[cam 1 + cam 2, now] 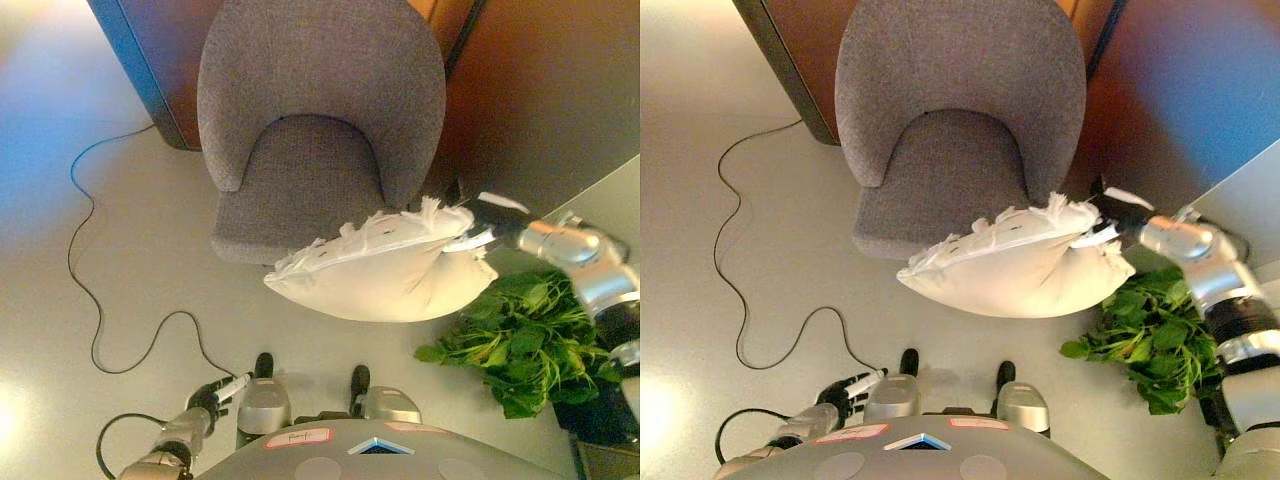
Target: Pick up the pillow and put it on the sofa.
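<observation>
Lowest in view, near the camera: left hand (pixel 218 392), dark with white tips, hanging idle over the pale floor (pixel 150 250), fingers loosely extended, holding nothing.

Up and to the right of that: right hand (pixel 487 228), dark with white-tipped fingers, pinched onto one fringed corner of the white, plump, fringe-edged fabric pillow (pixel 385 270). Gripping by that corner only, from the look of it; rest of the pillow sagging away from the hand, off the floor, its far end overlapping the front left edge of the grey upholstered round-backed armchair (pixel 320 130). Hard to tell whether that far end rests on the seat edge or merely hangs in front of it.

Right of the armchair and below the pillow's held corner: leafy green potted plant (pixel 520 340). Left of the armchair: thin dark cable (pixel 95 300) snaking over the floor. Behind the armchair: brown wooden wall panelling (pixel 540 90).

Risks from here, judged only:
- Slipping out of the pinch. Cause: a corner hold on soft cloth, with the whole weight pulling down and sideways.
- Landing on the plant rather than the seat if dropped. Cause: held corner sitting almost above the leaves.
- Catching on the armchair's right arm or sliding off the front lip. Cause: pillow still low and forward of the seat, not over its middle.
- Swinging during the carry. Cause: loose, unsupported bulk, left hand not helping.
</observation>
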